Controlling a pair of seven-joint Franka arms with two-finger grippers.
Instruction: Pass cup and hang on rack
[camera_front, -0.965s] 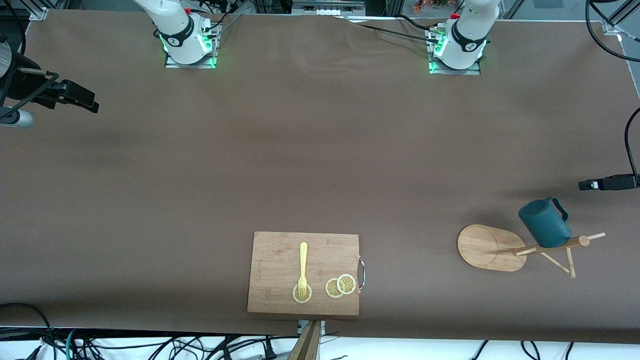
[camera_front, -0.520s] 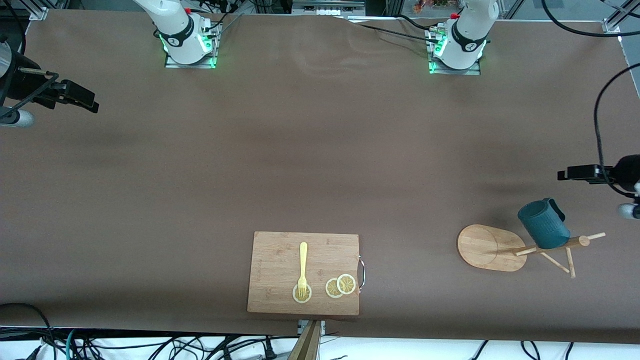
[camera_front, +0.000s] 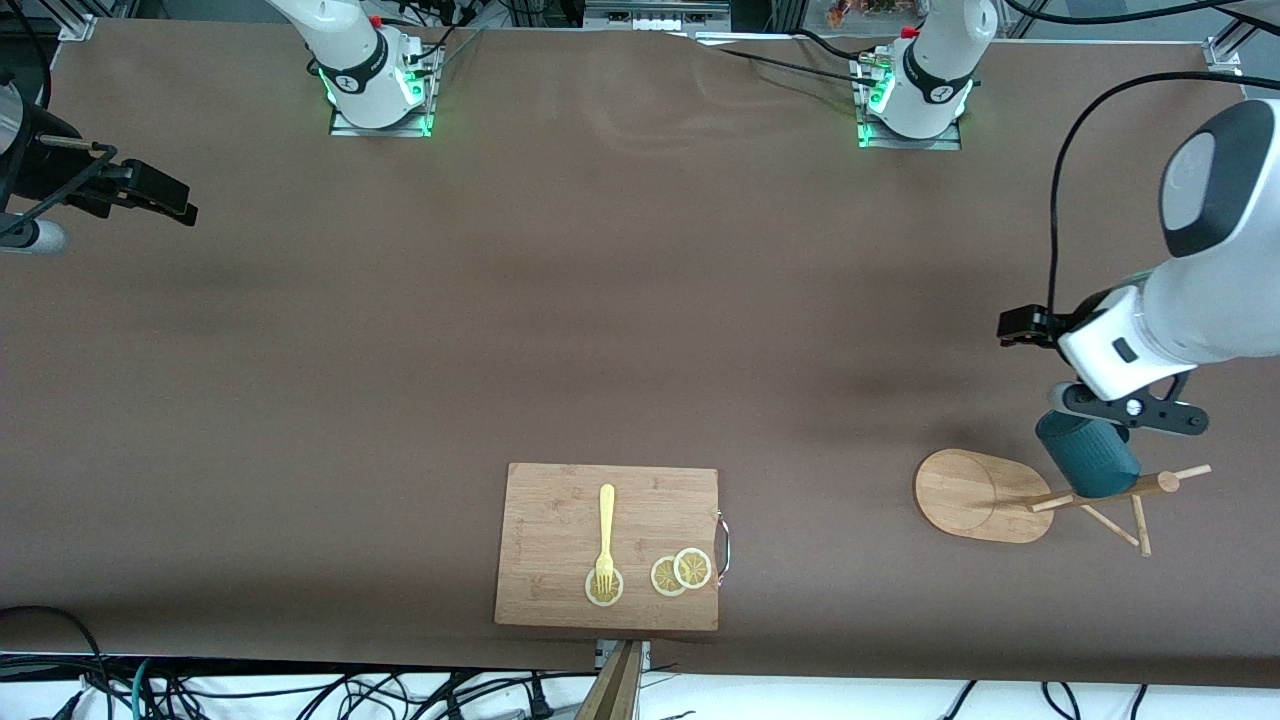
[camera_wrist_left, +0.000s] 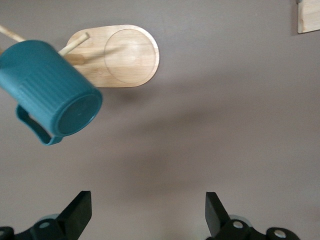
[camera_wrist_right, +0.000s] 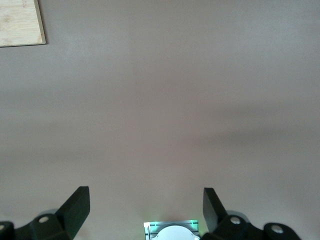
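Note:
The dark teal ribbed cup (camera_front: 1090, 465) hangs tilted among the pegs of the light wooden rack (camera_front: 975, 495) near the left arm's end of the table. In the left wrist view the cup (camera_wrist_left: 47, 92) shows its bottom and loop handle, with the rack's oval base (camera_wrist_left: 125, 55) beside it. My left gripper (camera_front: 1130, 408) hovers above the cup, partly covering it. Its jaws stand open and empty (camera_wrist_left: 148, 200) over bare table beside the cup. My right gripper (camera_wrist_right: 145, 200) waits open and empty, high over the right arm's end of the table.
A bamboo cutting board (camera_front: 560, 520) lies near the front edge at mid-table, carrying a yellow fork (camera_front: 606, 530) and lemon slices (camera_front: 680, 572). Another robot's green-lit base (camera_wrist_right: 171, 231) shows below the right arm's wrist. Brown table stretches between board and rack.
The left arm has swung in from the table's end and now hangs over the cup, hiding its top. The cup, rack and right arm have stayed put.

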